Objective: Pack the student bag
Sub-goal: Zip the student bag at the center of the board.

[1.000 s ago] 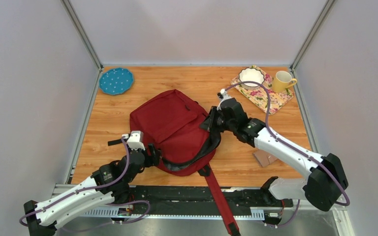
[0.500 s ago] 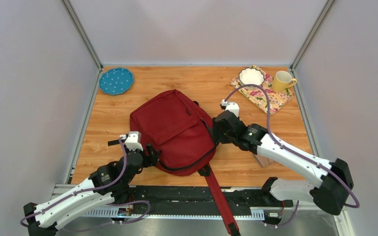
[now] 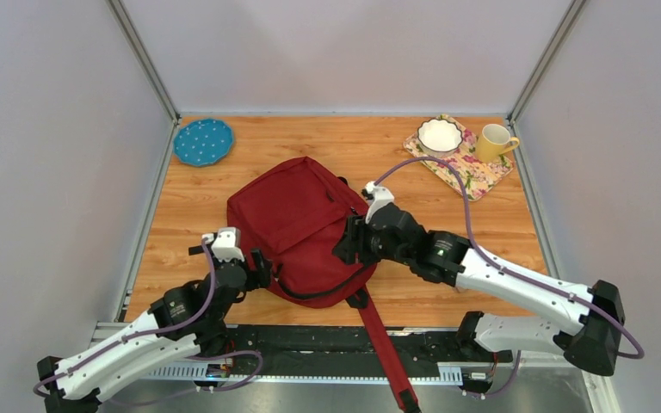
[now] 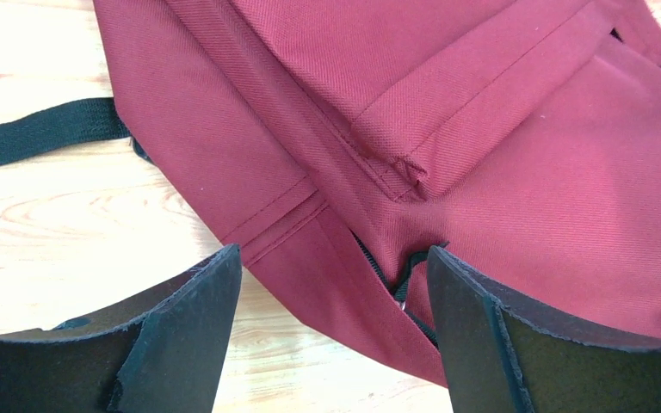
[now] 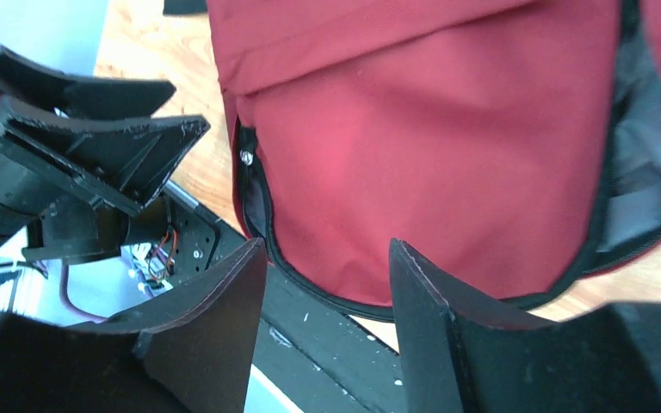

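Note:
The student bag, dark red with black zippers, lies flat mid-table, rounded top toward the near edge. My left gripper is open and empty at the bag's near left edge; in the left wrist view its jaws straddle the zipper seam and a black zipper pull. My right gripper is open and empty, hovering over the bag's near right part. In the right wrist view it is above the red fabric, with grey lining showing through the opened zipper.
A blue plate sits far left. A white bowl and yellow mug stand on a floral mat far right. A red strap trails over the near edge. A black strap lies left of the bag.
My right gripper has moved left and nearer, from the bag's right edge to above its near part. The lifted flap has dropped and the opening looks narrower. The left gripper shifted slightly left.

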Robot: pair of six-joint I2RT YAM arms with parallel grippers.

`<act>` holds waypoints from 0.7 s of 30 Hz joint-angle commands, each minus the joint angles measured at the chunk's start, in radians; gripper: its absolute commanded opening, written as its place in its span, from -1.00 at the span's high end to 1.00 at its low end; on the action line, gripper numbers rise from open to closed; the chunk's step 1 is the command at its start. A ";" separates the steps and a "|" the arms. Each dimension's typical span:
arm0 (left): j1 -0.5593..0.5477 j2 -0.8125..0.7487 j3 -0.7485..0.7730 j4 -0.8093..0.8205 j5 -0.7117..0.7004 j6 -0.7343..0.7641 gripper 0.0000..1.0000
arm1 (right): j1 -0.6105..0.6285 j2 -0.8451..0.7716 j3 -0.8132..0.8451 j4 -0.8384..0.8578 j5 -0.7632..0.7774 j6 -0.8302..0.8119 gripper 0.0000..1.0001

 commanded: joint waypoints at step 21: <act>0.847 0.193 -0.020 0.223 0.977 0.061 -0.69 | 0.110 0.045 0.027 0.069 -0.010 0.081 -0.10</act>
